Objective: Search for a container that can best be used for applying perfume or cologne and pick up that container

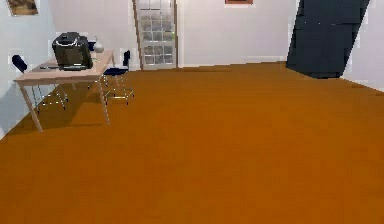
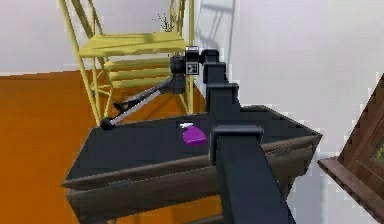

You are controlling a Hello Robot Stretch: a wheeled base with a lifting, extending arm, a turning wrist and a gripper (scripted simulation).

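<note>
A small purple object [image 2: 193, 136] with a white end lies on a dark tabletop [image 2: 140, 155] in the arm side view. My arm, a dark square bar, rises over the table just right of it, close beside it in the picture. The gripper [image 2: 108, 123] reaches out to the left from the white marker squares [image 2: 189, 66], its thin fingers [image 2: 140, 104] ending near the table's far left corner. Behind the fingertips are bare tabletop and floor, so the gripper holds nothing. The purple object sits well to the right of the fingertips.
A yellow shelf frame [image 2: 125, 50] stands behind the dark table, against a white wall. In the forward view, a light wooden table [image 1: 62, 72] with a dark appliance [image 1: 71, 51] and dark chairs [image 1: 116, 72] stands at the left. A glass-paned door [image 1: 155, 33] and a dark cabinet [image 1: 326, 38] line the far wall across open orange floor.
</note>
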